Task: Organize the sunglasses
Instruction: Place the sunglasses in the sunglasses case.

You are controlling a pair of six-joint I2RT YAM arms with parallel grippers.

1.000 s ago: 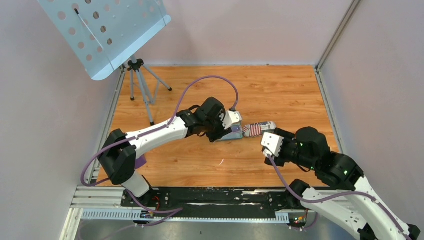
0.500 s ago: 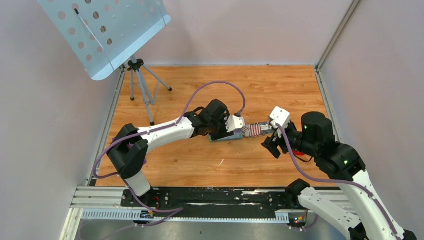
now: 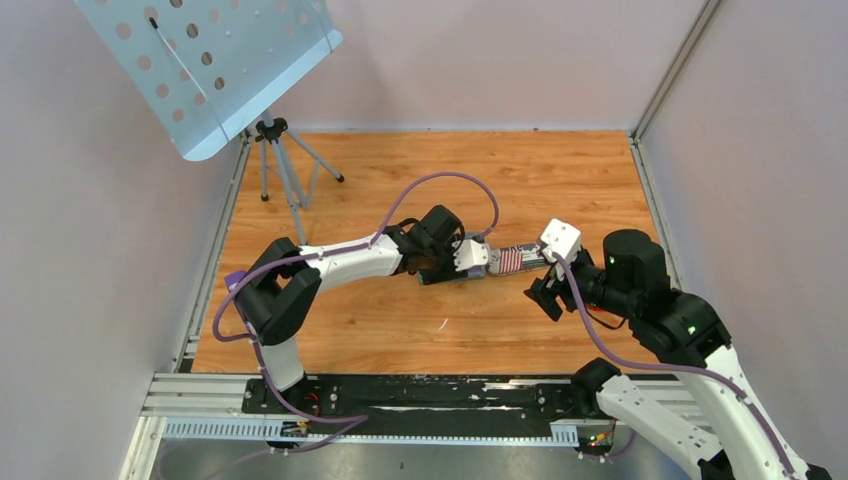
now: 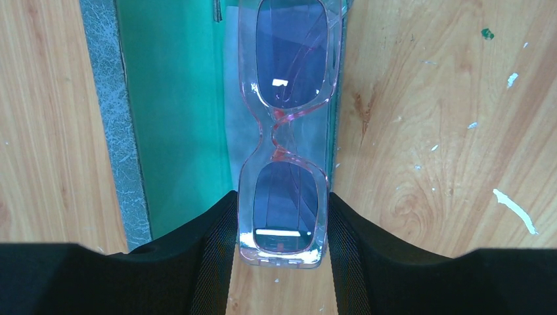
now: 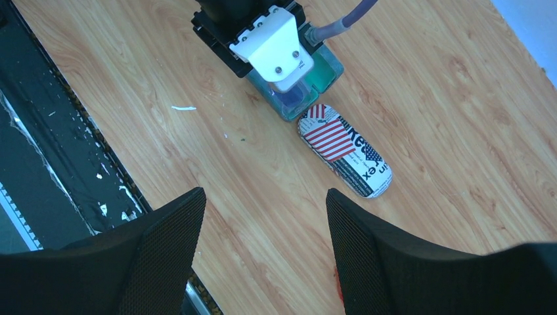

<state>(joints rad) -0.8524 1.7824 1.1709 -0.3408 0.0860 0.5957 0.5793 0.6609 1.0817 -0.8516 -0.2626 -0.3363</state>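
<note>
My left gripper [image 4: 281,198] is shut on the sunglasses [image 4: 284,125]: a clear pink frame with purple lenses, the near lens pinched between my black pads. The pair points away from me and hangs over an open case with a green lining [image 4: 177,98] and a grey outside. In the top view the left gripper [image 3: 470,258] is over that case [image 3: 445,276] at mid-table. The flag-patterned case [image 5: 345,149] lies shut just right of it [image 3: 520,258]. My right gripper [image 5: 263,203] is open and empty above bare wood, near the flag case [image 3: 542,297].
A perforated music stand plate [image 3: 210,60] on a tripod [image 3: 280,170] stands at the back left. Walls close in the table on three sides. A black rail [image 3: 400,395] runs along the near edge. A white scrap [image 3: 441,322] lies on the wood.
The left arm has come down with the sunglasses, settling over the open case. The right wrist swung up and turned a second ago and has barely moved since.
</note>
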